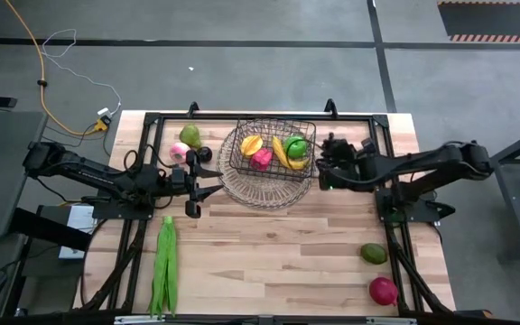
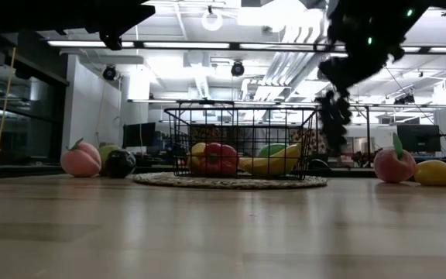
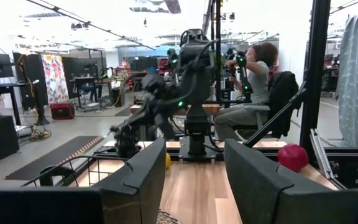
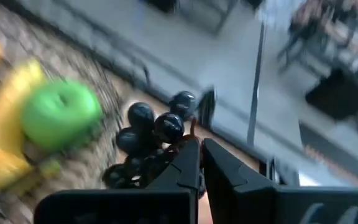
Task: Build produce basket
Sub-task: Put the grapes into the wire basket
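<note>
Dark grapes hang pinched by the stem in the right gripper, just over the right rim of the basket near the table's far edge; likely light and floppy, so the stem is the sensible hold. Left gripper, fingers spread and empty, waits beside the basket's left. Pale wooden table; beyond, a workshop where a person sits.

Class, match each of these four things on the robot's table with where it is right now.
Things:
1. green apple
2. long green pods
3. dark grapes
4. red apple

Places:
A. near left part of the table
B. hanging from the right gripper at the basket rim
C. near right corner
D. inside the basket

Pairs: 1-D, 2-A, 3-B, 4-C
</note>
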Motion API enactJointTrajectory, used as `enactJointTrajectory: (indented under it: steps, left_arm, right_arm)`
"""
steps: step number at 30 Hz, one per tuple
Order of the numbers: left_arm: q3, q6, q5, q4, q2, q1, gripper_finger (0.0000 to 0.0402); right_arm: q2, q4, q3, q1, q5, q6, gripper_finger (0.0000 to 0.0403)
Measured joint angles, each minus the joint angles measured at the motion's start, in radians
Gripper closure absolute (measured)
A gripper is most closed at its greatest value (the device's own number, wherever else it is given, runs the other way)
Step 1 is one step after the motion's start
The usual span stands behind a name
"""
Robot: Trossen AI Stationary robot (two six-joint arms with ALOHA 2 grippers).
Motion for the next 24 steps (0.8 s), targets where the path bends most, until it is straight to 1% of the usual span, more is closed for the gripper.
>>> enactJointTrajectory:
  steps: [5, 7, 11, 13, 16, 19, 24]
  left_arm:
    - [0.0, 0.0, 0.0, 0.0, 0.0, 0.0, 0.025]
    - [0.0, 0.0, 0.0, 0.0, 0.0, 0.0, 0.025]
    - [0.0, 0.0, 0.0, 0.0, 0.0, 0.0, 0.025]
    - [0.0, 0.0, 0.0, 0.0, 0.0, 0.0, 0.025]
    - [0.0, 0.0, 0.0, 0.0, 0.0, 0.0, 0.025]
    - [0.0, 0.0, 0.0, 0.0, 0.0, 0.0, 0.025]
    - [0.0, 0.0, 0.0, 0.0, 0.0, 0.0, 0.025]
  right_arm:
    - [-0.004, 0.003, 0.041, 0.099, 0.155, -0.016, 0.0402]
    - [-0.004, 0.029, 0.046, 0.129, 0.218, -0.052, 0.0402]
    - [-0.004, 0.153, 0.043, 0.182, 0.341, -0.169, 0.0402]
    - [0.002, 0.213, 0.042, 0.201, 0.383, -0.238, 0.0402]
    - [0.012, 0.291, 0.041, 0.226, 0.445, -0.299, 0.0403]
    - [0.019, 0.329, 0.041, 0.232, 0.454, -0.33, 0.0403]
    - [0.018, 0.34, 0.041, 0.224, 0.454, -0.3, 0.0403]
